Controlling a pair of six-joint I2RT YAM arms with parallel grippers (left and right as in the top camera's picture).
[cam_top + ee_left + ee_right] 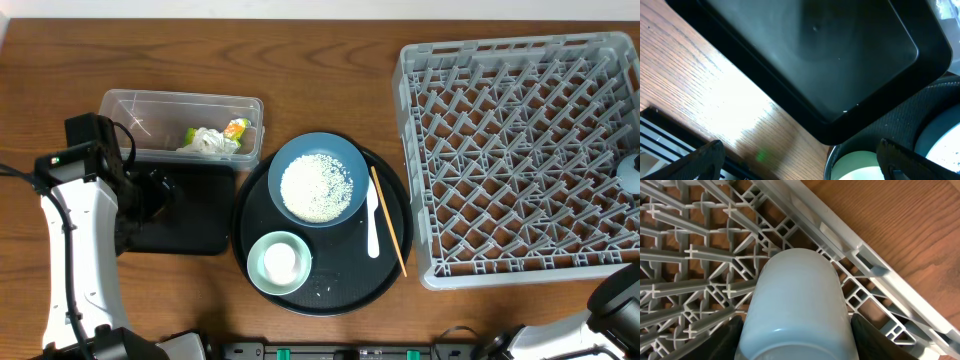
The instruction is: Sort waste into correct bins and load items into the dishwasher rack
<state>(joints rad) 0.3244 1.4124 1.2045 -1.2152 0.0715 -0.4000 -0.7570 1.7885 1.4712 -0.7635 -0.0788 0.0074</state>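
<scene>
The grey dishwasher rack (520, 150) fills the right side. My right gripper (799, 347) is shut on a small pale cup (797, 295) and holds it over the rack's pegs (700, 255) near its right edge; the cup shows at the overhead frame's edge (630, 172). My left gripper (800, 165) is open and empty, high over the shallow black tray (180, 215) (815, 60). The clear tub (180, 120) holds the white tissue (205, 142) and the yellow-green wrapper (236, 128). The blue plate (318, 180) carries the rice (316, 187). The green bowl (279, 263) (855, 167), the white spoon (373, 225) and a chopstick (389, 222) lie near it.
The plate, bowl, spoon and chopstick all rest on a large round black tray (250, 210) (900, 115) (322, 288) at the table's centre. A few stray rice grains lie on it near the bowl. Bare wood (700, 85) lies in front of the black rectangular tray.
</scene>
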